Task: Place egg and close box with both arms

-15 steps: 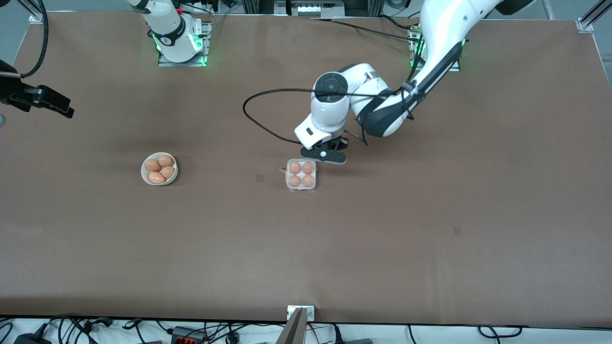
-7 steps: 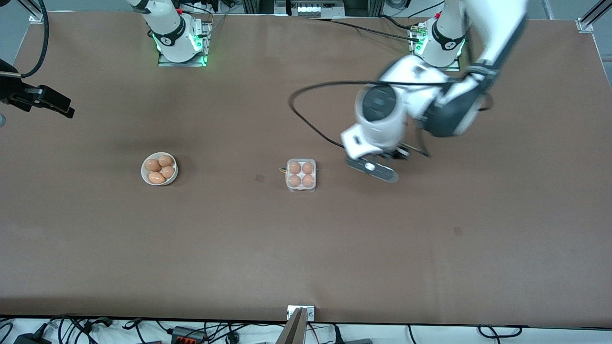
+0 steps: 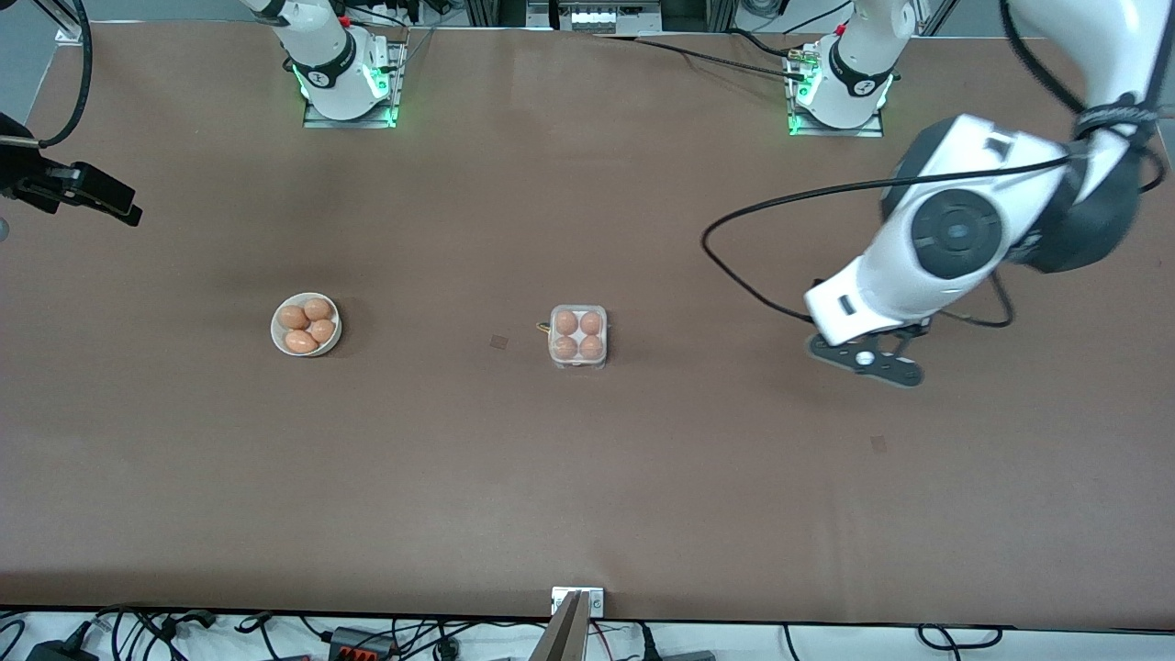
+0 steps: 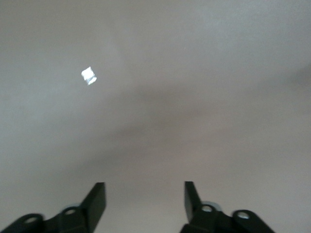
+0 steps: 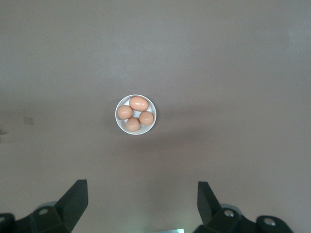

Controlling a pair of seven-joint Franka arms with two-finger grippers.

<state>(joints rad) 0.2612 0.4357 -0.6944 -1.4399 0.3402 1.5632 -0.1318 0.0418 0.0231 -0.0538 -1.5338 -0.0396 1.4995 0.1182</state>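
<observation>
Both gripper jaws spread, holding nothing.

White bowl [image 5: 135, 114] with four brown eggs [image 5: 139, 103] on the brown table [image 5: 243, 73], right gripper's [image 5: 143, 204] fingers [image 5: 75, 196] spread above

My arms [image 3: 955, 248] are white with black joint bands; my fingers [image 4: 97, 201] are black. The table [image 3: 587, 477] is brown, the eggs [image 5: 136, 114] orange-brown, their bowl [image 5: 118, 112] white.
</observation>
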